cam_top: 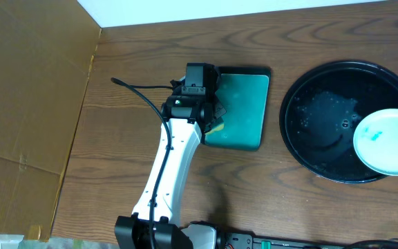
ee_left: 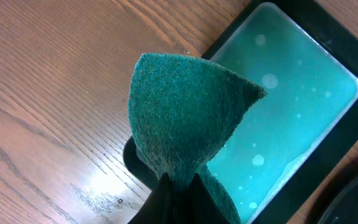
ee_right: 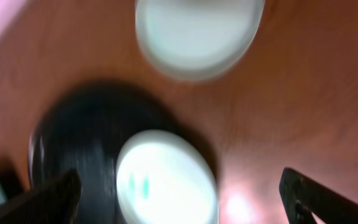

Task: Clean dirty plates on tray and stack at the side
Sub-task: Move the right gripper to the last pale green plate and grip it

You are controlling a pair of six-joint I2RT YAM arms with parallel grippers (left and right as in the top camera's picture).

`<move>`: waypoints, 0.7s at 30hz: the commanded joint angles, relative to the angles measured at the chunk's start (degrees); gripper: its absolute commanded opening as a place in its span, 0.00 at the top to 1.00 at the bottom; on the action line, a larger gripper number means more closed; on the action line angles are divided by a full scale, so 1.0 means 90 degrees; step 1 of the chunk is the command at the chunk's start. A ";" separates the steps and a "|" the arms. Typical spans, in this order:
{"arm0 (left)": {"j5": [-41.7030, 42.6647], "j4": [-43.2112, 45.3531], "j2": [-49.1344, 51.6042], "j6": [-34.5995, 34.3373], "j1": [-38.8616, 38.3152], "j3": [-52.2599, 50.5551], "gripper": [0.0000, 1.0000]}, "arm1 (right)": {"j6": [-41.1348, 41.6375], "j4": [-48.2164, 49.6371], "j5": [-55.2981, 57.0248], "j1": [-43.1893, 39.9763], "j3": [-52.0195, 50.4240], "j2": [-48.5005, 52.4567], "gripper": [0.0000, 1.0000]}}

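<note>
The round black tray [cam_top: 323,117] lies at the right of the table. One white plate with a teal smear [cam_top: 389,142] rests on its right rim. In the blurred right wrist view that plate [ee_right: 166,180] lies on the black tray [ee_right: 79,149], and another white plate [ee_right: 194,34] lies on the wood beyond it. My left gripper [cam_top: 213,128] is shut on a teal scouring pad [ee_left: 185,118], held over the left edge of the teal rectangular tray [cam_top: 244,107]. My right gripper [ee_right: 179,199] is open and empty above the plate; it is out of the overhead view.
The teal rectangular tray [ee_left: 291,106] holds a wet, soapy film. A cardboard panel [cam_top: 26,104] stands along the left side. A white wall strip [cam_top: 254,8] runs along the back. A black cable [cam_top: 140,88] trails left of the left wrist.
</note>
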 commanded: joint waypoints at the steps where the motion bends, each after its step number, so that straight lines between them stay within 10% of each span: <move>1: -0.0039 -0.0005 -0.0015 -0.0027 0.0017 -0.0092 0.93 | -0.0100 -0.0845 -0.0051 0.0566 -0.0129 0.0104 0.01; 21: -0.0036 -0.0027 -0.0015 -0.0027 0.0017 -0.0126 0.93 | 0.1350 0.0818 0.0406 0.1773 -0.3376 0.0012 0.01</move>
